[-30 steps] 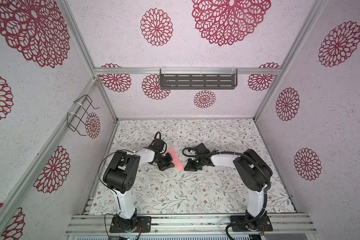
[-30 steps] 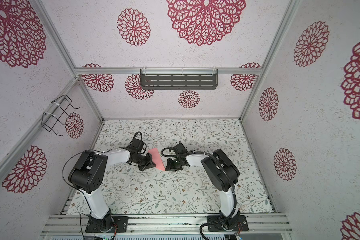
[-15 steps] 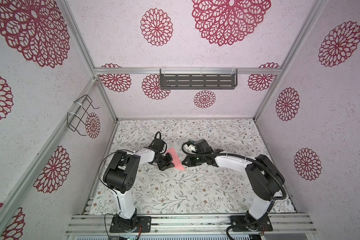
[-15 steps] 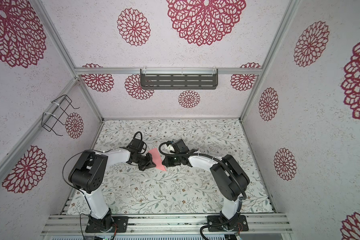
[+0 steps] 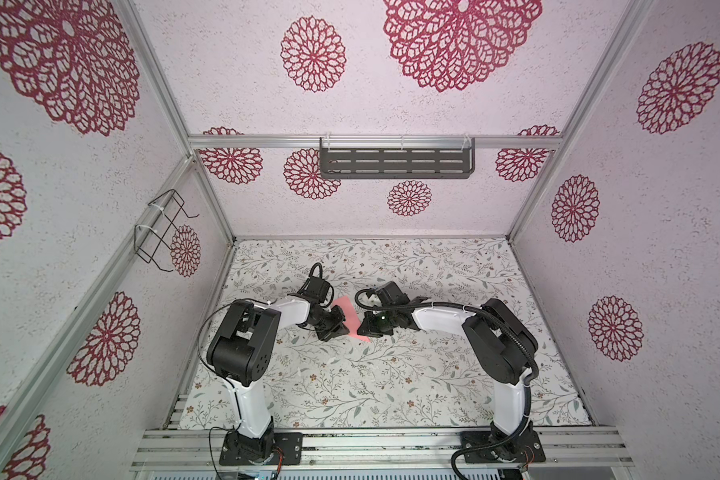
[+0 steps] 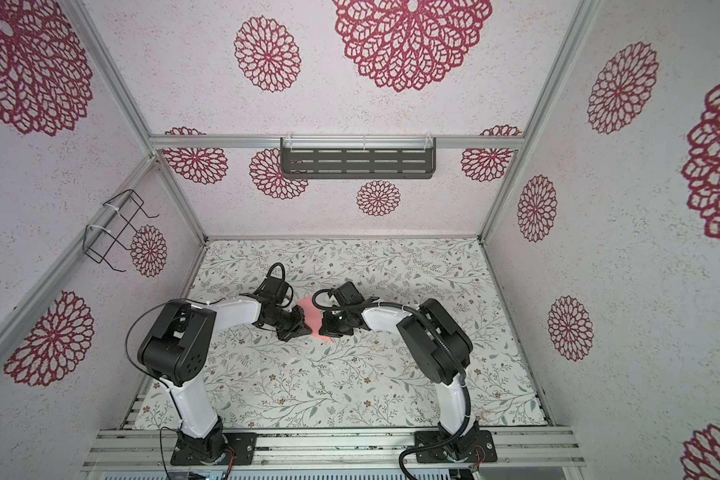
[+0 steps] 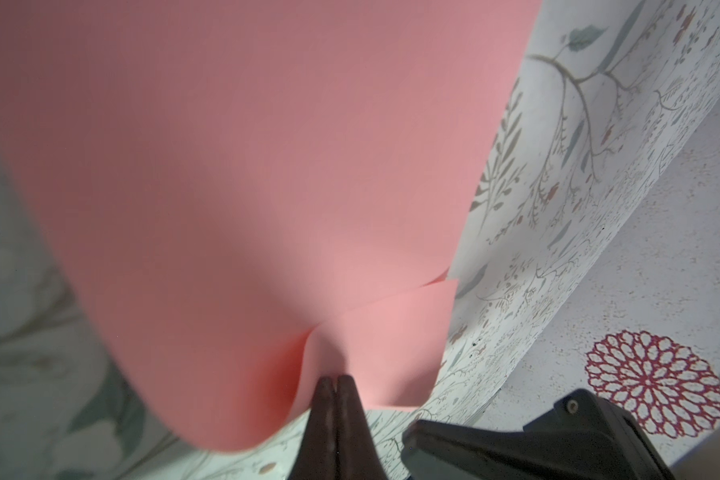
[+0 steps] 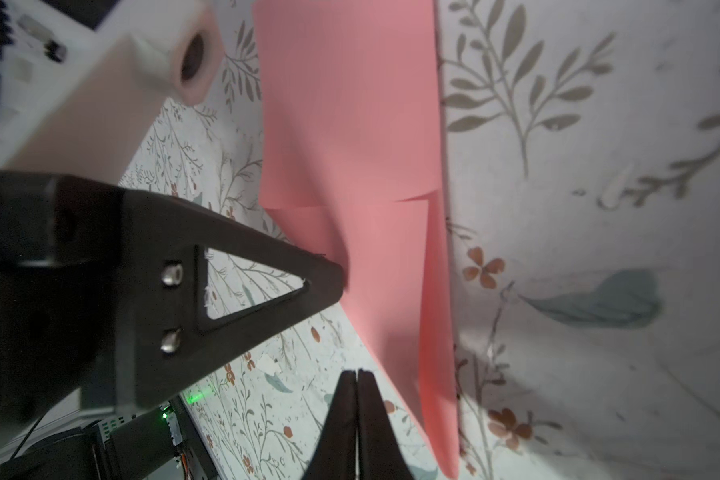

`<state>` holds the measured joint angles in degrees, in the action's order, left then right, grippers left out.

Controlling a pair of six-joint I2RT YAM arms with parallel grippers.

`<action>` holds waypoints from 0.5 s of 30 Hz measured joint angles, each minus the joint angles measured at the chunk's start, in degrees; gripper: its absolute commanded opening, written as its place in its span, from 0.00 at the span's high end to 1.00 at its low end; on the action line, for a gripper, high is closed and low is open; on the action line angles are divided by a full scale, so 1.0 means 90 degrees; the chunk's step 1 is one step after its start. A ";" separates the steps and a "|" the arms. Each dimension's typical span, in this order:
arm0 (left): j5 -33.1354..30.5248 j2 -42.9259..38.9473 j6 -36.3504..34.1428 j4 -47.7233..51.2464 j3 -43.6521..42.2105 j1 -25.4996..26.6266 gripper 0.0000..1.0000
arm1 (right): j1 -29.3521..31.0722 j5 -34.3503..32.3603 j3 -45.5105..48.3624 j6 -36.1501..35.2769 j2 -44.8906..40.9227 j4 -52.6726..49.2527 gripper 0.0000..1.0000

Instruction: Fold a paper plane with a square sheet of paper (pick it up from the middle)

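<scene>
Holding the square sheet of paper (image 5: pixel 351 319) in the middle of both top views.
The left gripper (image 7: pixel 335 384) pinches tight on the sheet's edge (the pink sheet is bent over) above the flowery table (image 5: pixel 391 374). The right gripper (image 8: pixel 356 376) is squeezed closed just beside the sheet, with nothing in it.

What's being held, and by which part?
The left gripper pinches the square sheet of paper at an edge where it buckles; the right gripper is shut beside it, apparently empty.
</scene>
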<state>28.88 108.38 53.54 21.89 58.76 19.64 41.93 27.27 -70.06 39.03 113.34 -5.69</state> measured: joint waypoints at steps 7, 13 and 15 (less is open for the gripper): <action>-0.0002 0.0002 -0.0007 0.0010 0.0007 0.0000 1.00 | -0.0044 -0.0012 -0.0075 0.0189 0.0170 -0.0364 0.97; -0.0005 0.0005 -0.0022 0.0015 0.0010 0.0002 1.00 | -0.0087 0.0024 -0.0155 0.0240 0.0253 -0.0525 0.97; -0.0005 0.0005 -0.0027 0.0032 0.0015 0.0002 1.00 | -0.0090 0.0024 -0.0155 0.0243 0.0253 -0.0527 0.96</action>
<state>28.84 108.42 53.30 22.17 58.89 19.66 41.12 27.49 -71.46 41.21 115.61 -10.44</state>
